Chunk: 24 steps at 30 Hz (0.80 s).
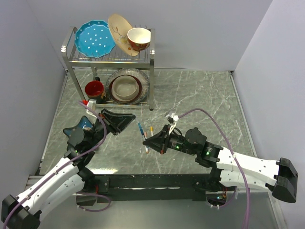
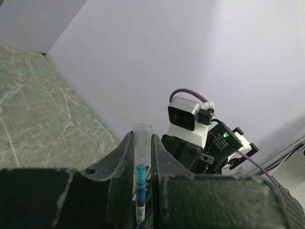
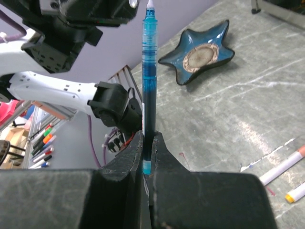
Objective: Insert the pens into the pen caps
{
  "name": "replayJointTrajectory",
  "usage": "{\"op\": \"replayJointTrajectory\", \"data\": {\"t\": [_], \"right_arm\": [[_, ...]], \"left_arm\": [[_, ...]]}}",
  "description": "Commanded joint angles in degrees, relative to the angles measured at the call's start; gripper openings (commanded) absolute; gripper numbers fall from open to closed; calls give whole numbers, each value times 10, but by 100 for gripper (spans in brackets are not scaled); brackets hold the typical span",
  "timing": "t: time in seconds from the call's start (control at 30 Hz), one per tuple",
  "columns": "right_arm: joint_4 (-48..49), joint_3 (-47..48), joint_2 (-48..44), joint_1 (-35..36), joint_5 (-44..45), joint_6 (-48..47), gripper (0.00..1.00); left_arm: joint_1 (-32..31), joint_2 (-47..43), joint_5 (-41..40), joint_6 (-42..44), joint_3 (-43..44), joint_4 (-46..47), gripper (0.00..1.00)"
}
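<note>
The right gripper (image 3: 148, 140) is clamping the blue pen (image 3: 149, 71) low on its barrel, its fingers pressed together on it. The pen's white tip is pointing left toward the other arm. The left gripper (image 2: 142, 142) is pinching what appears to be a clear cap (image 2: 141, 157), though that wrist view is too close to be sure. The cap's open mouth is sticking out past the fingertips. Pen and cap are hanging above the table (image 1: 200, 105), apart and not yet meeting. A white pen with an orange end (image 3: 286, 164) and another with a yellow end (image 3: 295, 193) are lying on the marble just beyond the right gripper. A star dish (image 3: 198, 55) is sitting further left.

The step in hand looks like bringing tip to mouth. The two axes are probably not lined up yet, so squaring them should come first. One arm should be holding steady while the other is advancing slowly and straight. Both grips need to be firm enough that neither piece slides back under the push.
</note>
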Motion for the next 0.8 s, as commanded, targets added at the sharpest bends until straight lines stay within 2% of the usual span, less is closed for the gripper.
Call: {"op": "replayJointTrajectory", "data": {"t": [0.0, 0.47, 0.7, 0.73, 0.77], "right_arm": [[22, 32, -4, 6, 16, -12, 0], [12, 66, 14, 6, 16, -17, 0], [-1, 79, 10, 6, 49, -28, 0], [-11, 81, 9, 6, 52, -37, 0], [-16, 86, 7, 6, 51, -41, 0]], "left_arm": [[-3, -13, 14, -2, -4, 10, 1], [-14, -4, 21, 5, -13, 4, 1], [-29, 0, 37, 23, -8, -11, 1], [-29, 0, 42, 26, -5, -16, 4], [-29, -1, 42, 28, -3, -25, 17]]}}
